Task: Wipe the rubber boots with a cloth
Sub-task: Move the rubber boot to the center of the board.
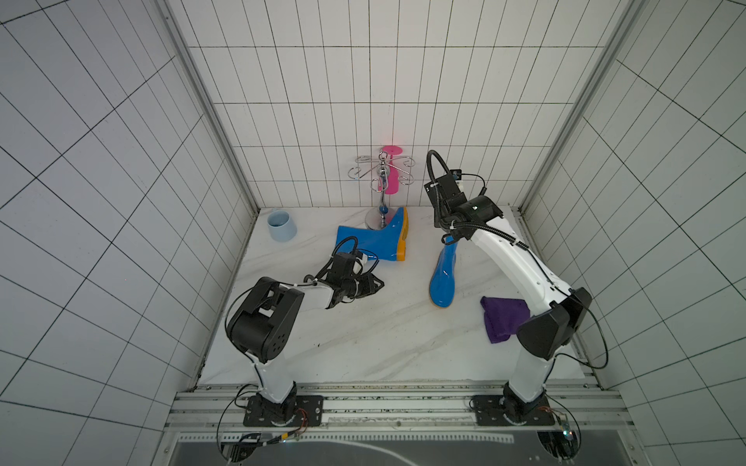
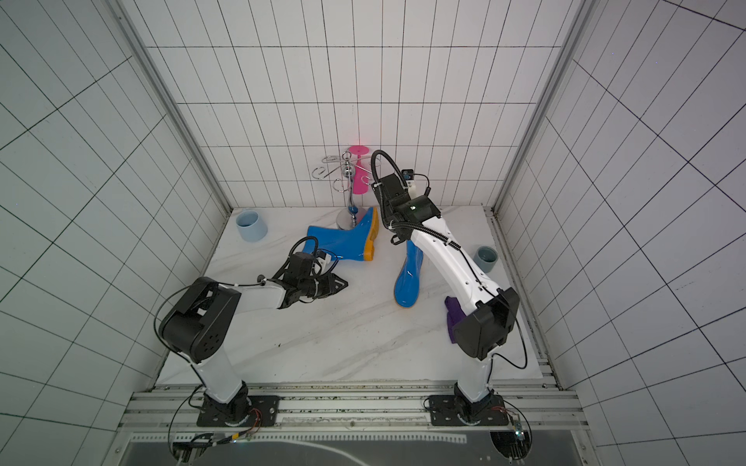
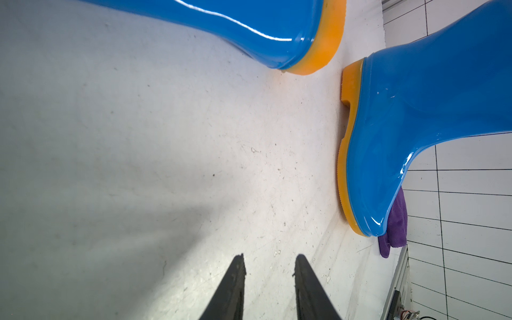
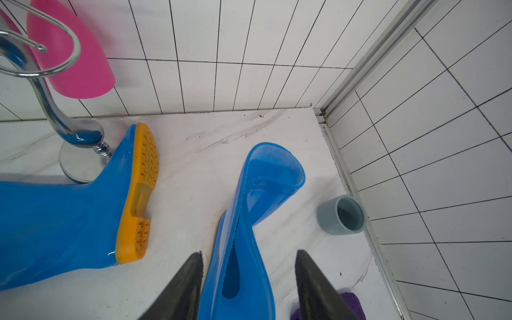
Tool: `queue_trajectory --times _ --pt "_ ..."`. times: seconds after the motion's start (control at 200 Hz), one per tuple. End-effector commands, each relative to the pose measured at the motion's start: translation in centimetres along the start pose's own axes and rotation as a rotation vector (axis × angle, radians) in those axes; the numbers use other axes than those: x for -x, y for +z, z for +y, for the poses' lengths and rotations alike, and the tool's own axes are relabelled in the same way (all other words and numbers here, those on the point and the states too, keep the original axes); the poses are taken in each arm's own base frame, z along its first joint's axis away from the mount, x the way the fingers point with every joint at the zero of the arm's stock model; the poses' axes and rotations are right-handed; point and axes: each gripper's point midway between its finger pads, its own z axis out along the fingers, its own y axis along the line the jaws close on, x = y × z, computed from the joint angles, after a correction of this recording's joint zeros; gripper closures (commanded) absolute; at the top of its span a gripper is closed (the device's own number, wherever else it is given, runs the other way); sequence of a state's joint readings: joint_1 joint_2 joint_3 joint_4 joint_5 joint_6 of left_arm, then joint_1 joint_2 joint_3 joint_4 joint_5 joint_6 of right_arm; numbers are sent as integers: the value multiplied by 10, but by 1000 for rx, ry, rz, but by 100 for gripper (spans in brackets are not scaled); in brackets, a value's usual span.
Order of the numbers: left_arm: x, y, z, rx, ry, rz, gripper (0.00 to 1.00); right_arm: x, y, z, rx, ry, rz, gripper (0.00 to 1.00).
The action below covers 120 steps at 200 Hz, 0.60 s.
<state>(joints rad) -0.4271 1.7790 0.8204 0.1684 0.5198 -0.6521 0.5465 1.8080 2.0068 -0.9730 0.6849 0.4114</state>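
Note:
One glossy blue rubber boot [image 1: 375, 242] with an orange sole lies on its side by the chrome stand. The other rubber boot [image 1: 442, 282] stands on its sole, its shaft rising under my right wrist. My right gripper [image 4: 250, 251] is open and straddles the flattened top of that shaft [image 4: 249, 210]. One finger sits close against it, and bare floor shows between the shaft and the other finger. The purple cloth [image 1: 500, 318] lies flat beside that boot's toe, partly under my right arm. My left gripper [image 3: 270, 255] hovers low over bare floor, open a little and empty, near the lying boot [image 3: 249, 22].
A chrome hook stand [image 1: 381, 177] carrying a pink cup [image 1: 391, 177] stands at the back wall. A light-blue mug [image 1: 281, 226] lies at the back left, and a grey cup [image 2: 485, 258] lies near the right wall. Tiled walls close in three sides.

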Motion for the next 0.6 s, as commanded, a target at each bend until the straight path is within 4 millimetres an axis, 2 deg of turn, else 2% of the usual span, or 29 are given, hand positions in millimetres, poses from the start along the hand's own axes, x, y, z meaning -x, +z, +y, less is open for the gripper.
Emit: queue_trajectory --times 0.0,0.285,0.405,0.49,0.595 --pt "-1 4 6 0 -7 3 68 -12 8 -7 2 21 26 45" --pt "-3 5 10 17 -5 9 68 -31 33 1 41 34 76 45" --pt "-2 6 12 20 -8 8 68 -34 38 1 45 37 84 50" --pt "-2 6 13 22 -10 9 68 -35 40 0 52 43 86 61" --pt "-2 8 15 25 -11 12 68 -32 44 -1 73 55 82 87"
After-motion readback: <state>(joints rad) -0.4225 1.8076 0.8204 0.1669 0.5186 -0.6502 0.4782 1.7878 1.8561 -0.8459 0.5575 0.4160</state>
